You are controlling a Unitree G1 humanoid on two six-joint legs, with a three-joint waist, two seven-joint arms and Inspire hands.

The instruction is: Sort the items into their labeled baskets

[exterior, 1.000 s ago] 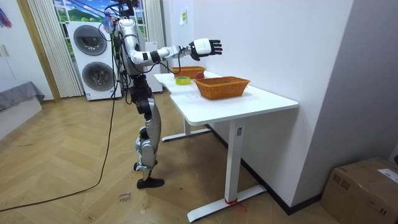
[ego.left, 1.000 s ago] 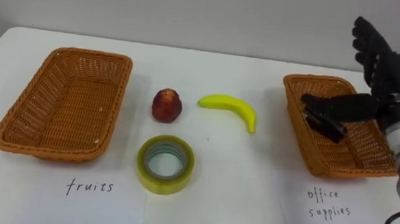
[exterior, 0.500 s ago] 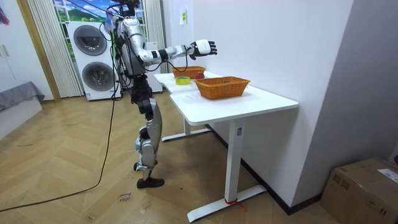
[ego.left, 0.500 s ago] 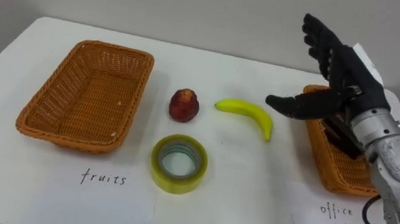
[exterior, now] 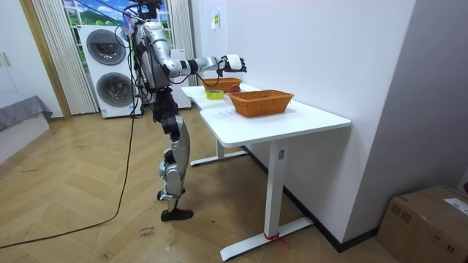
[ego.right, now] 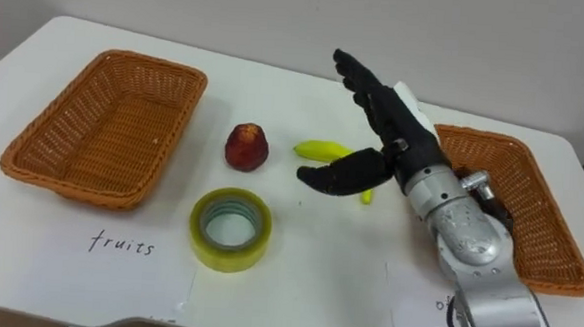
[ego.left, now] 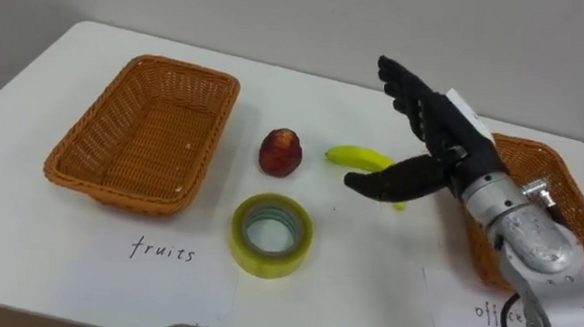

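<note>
You had the right hand (ego.left: 443,139) raised over the table (ego.left: 366,288), fingers spread straight, thumb jutting out, holding nothing, just above the banana (ego.left: 355,158). The apple (ego.left: 281,151) sat at the banana's 9 o'clock and the tape roll (ego.left: 271,235) at 7. The fruit basket (ego.left: 138,145) lay farther at 9 and the office basket (ego.left: 533,154) at 3.

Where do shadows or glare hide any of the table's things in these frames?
Left eye view: even light, only soft shadows beside the tape and apple, no glare on the table; the open right hand covers part of the banana. Room view: the near basket blocks the tabletop behind it.
</note>
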